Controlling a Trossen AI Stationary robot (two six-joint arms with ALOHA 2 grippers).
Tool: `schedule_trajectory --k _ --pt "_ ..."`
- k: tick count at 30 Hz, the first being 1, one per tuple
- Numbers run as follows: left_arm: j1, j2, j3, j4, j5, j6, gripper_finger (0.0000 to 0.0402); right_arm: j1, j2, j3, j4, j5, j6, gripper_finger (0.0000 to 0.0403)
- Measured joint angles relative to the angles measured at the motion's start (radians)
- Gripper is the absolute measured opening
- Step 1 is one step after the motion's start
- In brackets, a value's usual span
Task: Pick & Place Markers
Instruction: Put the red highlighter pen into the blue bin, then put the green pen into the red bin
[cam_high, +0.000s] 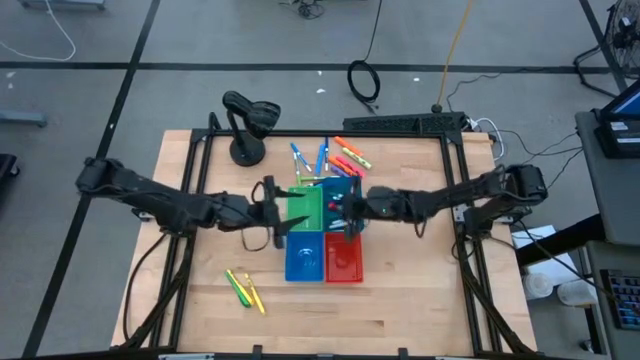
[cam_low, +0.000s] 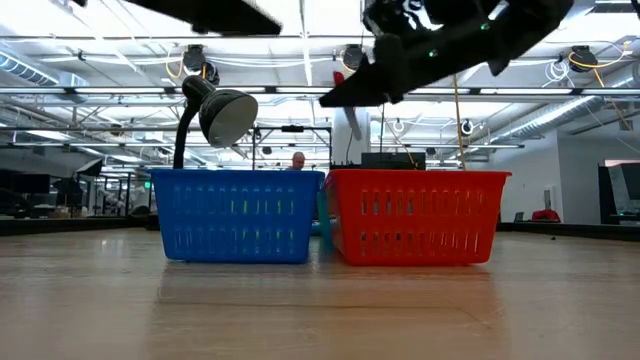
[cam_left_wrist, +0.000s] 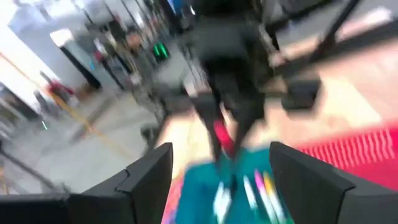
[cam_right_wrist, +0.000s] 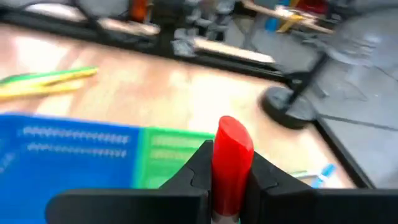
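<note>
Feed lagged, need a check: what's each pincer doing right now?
Left pincer: open, empty, above the bins.
Right pincer: closed on a thin red plastic marker.

The red marker (cam_right_wrist: 231, 163) was cut off at its lower end, hidden between the right gripper's (cam_right_wrist: 231, 177) fingers. The teal bin (cam_left_wrist: 249, 193) and its pens were blurred beyond counting.

The right gripper (cam_right_wrist: 231, 177) has its jaws clamped on a red marker (cam_right_wrist: 232, 163) standing upright between them. Beyond the jaws lie a blue bin (cam_right_wrist: 68, 152), a green bin (cam_right_wrist: 171, 155) and the wooden worktop (cam_right_wrist: 174, 93).
</note>
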Motion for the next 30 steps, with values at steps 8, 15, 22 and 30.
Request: schedule_trajectory --k 8,15,22,30 --pt "0.025 -0.173 -0.018 -0.292 0.043 -0.110 0.0223 -0.093 -0.062 -0.112 0.030 -0.064 0.094 0.0026" --pt "0.067 -0.226 -0.102 -0.211 0.057 -0.113 0.0185 -0.106 -0.067 -0.147 0.053 -0.066 0.102 0.0030" --pt "0.096 -0.222 -0.113 -0.182 0.070 -0.122 0.0173 -0.110 -0.069 -0.153 0.084 -0.065 0.111 0.0054" --pt "0.098 -0.223 -0.113 -0.179 0.091 -0.128 0.0172 -0.109 -0.069 -0.152 0.084 -0.067 0.111 0.0073"
